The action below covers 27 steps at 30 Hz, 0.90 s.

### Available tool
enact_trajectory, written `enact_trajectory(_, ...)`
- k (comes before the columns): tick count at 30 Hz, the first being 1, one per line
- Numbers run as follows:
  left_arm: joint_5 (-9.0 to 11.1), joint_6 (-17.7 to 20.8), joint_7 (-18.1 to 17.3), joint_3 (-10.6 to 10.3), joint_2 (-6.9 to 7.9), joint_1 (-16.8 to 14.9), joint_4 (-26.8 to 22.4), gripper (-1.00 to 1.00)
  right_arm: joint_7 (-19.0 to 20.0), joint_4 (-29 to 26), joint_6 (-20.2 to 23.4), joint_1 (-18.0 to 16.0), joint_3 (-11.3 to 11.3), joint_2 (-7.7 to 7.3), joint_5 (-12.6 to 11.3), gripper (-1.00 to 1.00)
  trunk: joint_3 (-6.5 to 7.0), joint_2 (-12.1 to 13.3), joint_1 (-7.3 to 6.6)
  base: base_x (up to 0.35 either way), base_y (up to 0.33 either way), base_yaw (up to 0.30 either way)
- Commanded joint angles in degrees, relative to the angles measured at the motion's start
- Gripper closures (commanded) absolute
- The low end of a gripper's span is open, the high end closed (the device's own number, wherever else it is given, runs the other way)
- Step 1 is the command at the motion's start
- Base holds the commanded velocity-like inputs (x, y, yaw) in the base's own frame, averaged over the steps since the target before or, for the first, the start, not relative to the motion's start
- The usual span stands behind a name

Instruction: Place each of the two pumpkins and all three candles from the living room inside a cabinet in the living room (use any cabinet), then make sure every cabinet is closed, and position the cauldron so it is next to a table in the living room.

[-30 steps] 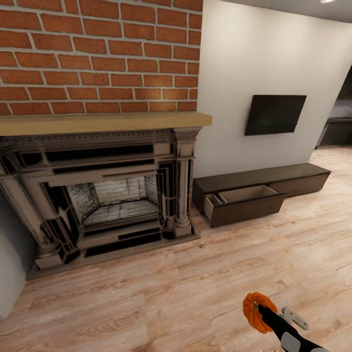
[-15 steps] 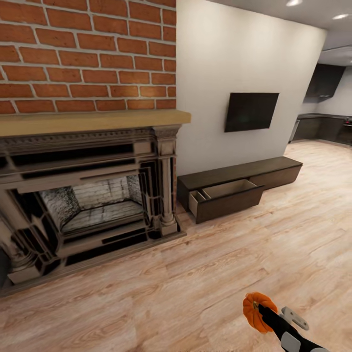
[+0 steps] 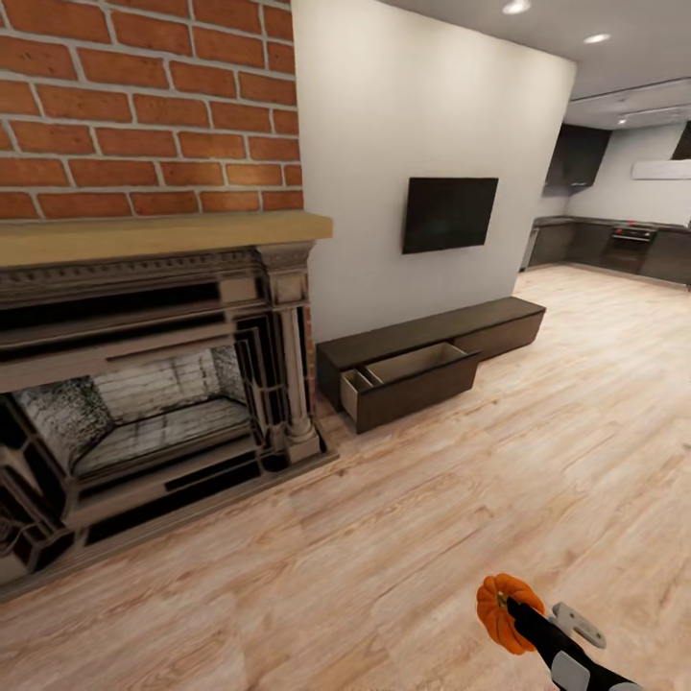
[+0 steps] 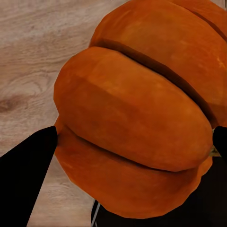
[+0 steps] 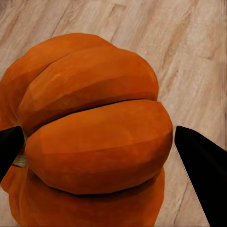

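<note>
An orange pumpkin (image 3: 497,608) sits in my right gripper (image 3: 509,608), low at the right of the head view above the wood floor. In the right wrist view this pumpkin (image 5: 94,132) is clamped between the dark fingers (image 5: 201,172) of the right gripper (image 5: 106,158). In the left wrist view my left gripper (image 4: 125,156) is shut on another orange pumpkin (image 4: 137,109). The long dark-brown cabinet (image 3: 499,321) stands against the white wall ahead, its nearest drawer (image 3: 408,372) pulled open with a pale inside. Candles, cauldron and table are out of view.
A brick fireplace (image 3: 144,384) with a wooden mantel stands at the left. A black TV (image 3: 449,213) hangs above the cabinet. Dark kitchen units (image 3: 614,245) lie far right. Wood floor (image 3: 403,518) stretches between me and the cabinet.
The whole head view has swung to the right: fireplace and cabinet slid left in the picture and the kitchen came into sight. Both pumpkins stay held.
</note>
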Motion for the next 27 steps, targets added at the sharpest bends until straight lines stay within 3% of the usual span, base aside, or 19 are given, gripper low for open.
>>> enact_trajectory(1, 0.5, 0.1, 0.2, -0.5, 0.02, 0.0, -0.1, 1.0, 0.3, 0.0, -0.1, -0.1, 0.3, 0.01, -0.6, 1.0, -0.11, -0.1, 0.01, 0.0, 0.0, -0.247)
enact_trajectory(21, 0.7, -0.5, 0.3, -0.2, -0.13, 0.1, -0.2, 1.0, 0.4, 0.0, 0.1, -0.1, 0.3, 0.01, -0.6, 1.0, -0.91, -0.1, 0.01, 0.0, 0.0, -0.247)
enact_trajectory(27, 0.4, -0.4, 0.1, -0.2, 1.51, -0.5, -3.2, 1.0, 0.4, 0.0, 0.1, -0.1, 0.3, 0.01, -0.6, 1.0, -1.15, -0.1, 0.01, 0.0, 0.0, -0.247)
